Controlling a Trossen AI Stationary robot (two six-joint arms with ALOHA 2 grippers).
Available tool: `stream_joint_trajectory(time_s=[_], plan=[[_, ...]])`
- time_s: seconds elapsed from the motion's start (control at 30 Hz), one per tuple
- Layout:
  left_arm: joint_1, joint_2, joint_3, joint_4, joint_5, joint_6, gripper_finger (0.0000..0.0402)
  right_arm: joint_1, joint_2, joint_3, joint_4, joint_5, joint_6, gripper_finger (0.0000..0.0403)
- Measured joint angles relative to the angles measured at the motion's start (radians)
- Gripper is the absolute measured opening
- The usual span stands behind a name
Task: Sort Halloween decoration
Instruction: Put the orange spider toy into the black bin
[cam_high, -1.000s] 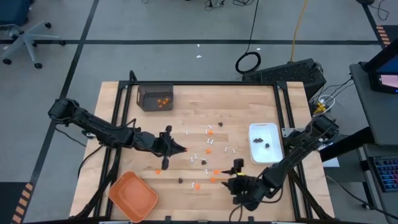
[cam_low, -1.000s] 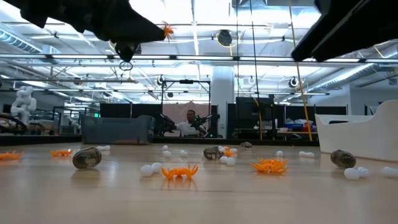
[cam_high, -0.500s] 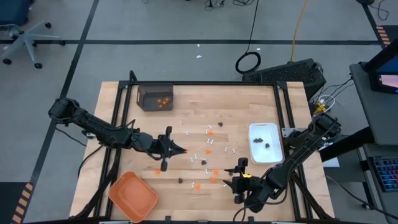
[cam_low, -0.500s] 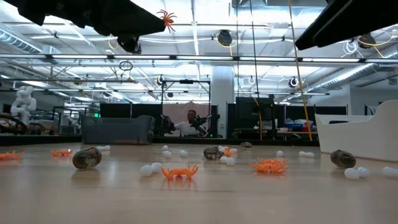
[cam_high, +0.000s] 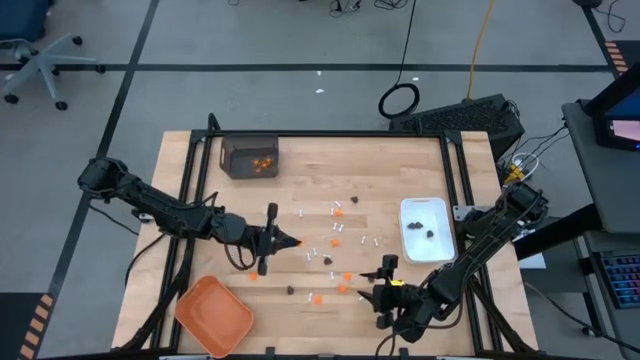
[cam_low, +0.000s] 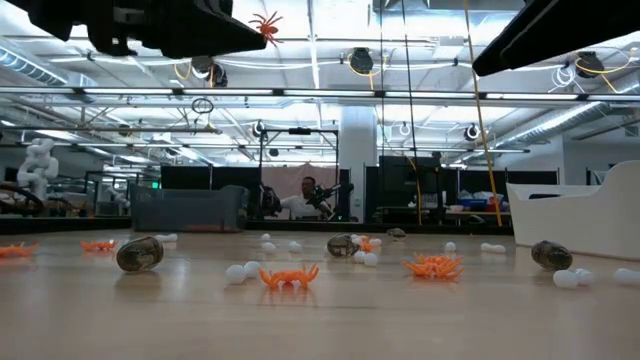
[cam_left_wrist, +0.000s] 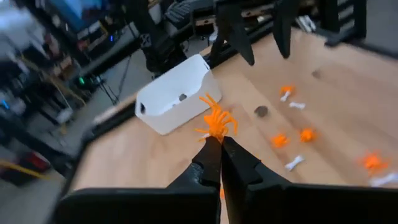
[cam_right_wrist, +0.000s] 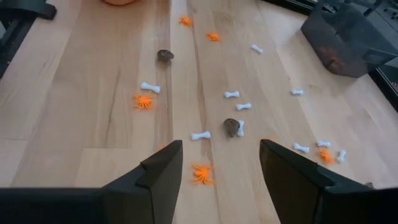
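Left gripper (cam_left_wrist: 219, 142), centre of the high frame, is clamped on an orange spider (cam_left_wrist: 216, 119), held above the table (cam_high: 390, 180). Right gripper (cam_right_wrist: 217, 165), lower right, stands part open and empty over scattered orange bits (cam_right_wrist: 202, 173), dark bits (cam_right_wrist: 232, 126) and white sticks (cam_right_wrist: 200, 135). No legible writing.

pale matt wood table (cam_high: 400, 160), glossy white plastic dish (cam_high: 425, 243).

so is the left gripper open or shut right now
Shut. In the left wrist view the left gripper has its fingertips pressed together on an orange spider, held above the table.
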Motion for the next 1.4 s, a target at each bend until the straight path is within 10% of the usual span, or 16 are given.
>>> stream_joint_trajectory(time_s=[0.3,0.67,1.4], plan=[[0.000,0.000,0.000,0.001,0.000,0.455,0.0000,-0.004,0.000,0.000,0.001,0.000,-0.110,0.0199],[0.000,0.000,0.000,0.005,-0.034,0.483,0.0000,-0.004,0.000,0.000,0.002,0.000,-0.123,0.0199],[0.000,0.000,0.002,0.032,-0.042,-0.601,0.0000,-0.005,0.000,0.000,0.066,0.001,-0.073,0.0199]])
